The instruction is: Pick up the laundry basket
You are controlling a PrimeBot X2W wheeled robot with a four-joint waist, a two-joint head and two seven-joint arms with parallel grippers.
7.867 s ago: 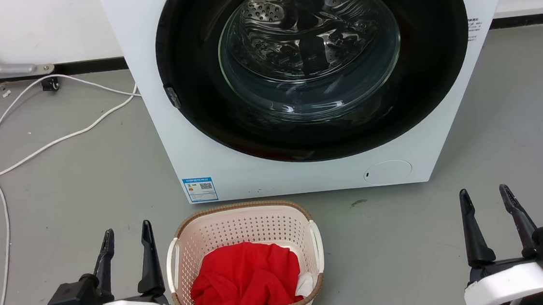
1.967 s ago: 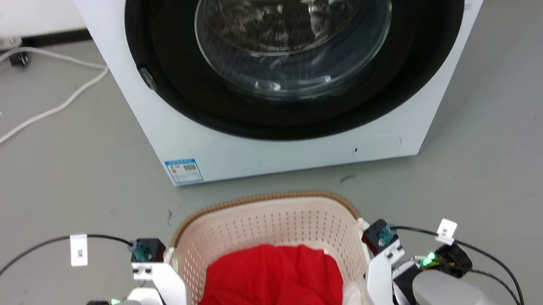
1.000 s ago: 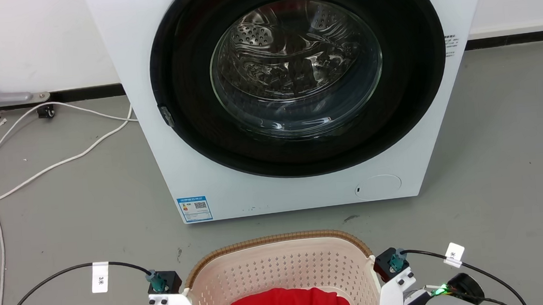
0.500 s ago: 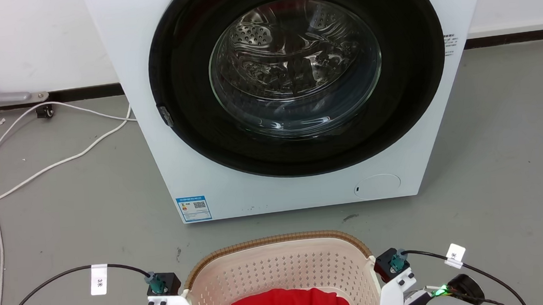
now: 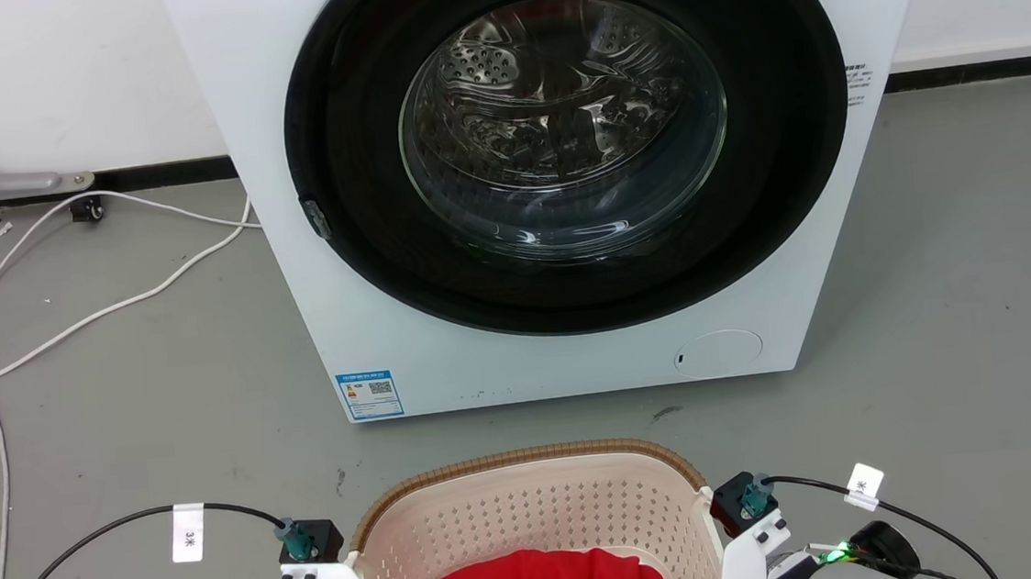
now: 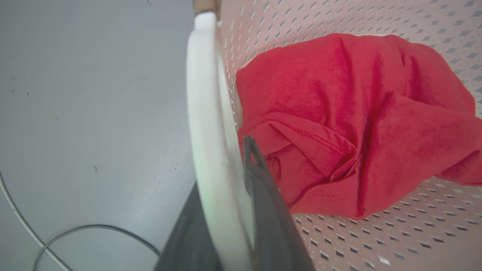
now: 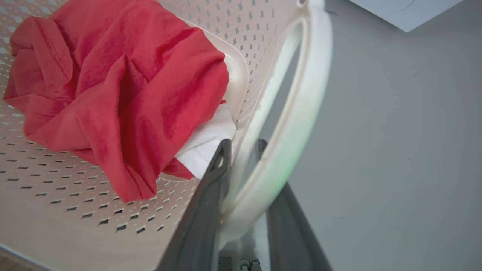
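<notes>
Cream-white perforated plastic laundry basket (image 5: 533, 518) held red cloth (image 6: 357, 113); left gripper (image 6: 222, 177), right gripper (image 7: 244, 145) pinched its handles (image 6: 203, 94); white washing machine (image 5: 522, 372) stood beyond.

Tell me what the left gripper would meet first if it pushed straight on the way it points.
Probably the white side handle of the cream-white perforated plastic laundry basket, which the left gripper clamps; beyond, its inner finger would likely touch the crumpled red cloth. Depth is unclear.

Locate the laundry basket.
The laundry basket is bottom centre in the head view, before the washing machine, gripped at its sides by the left hand and right hand.
</notes>
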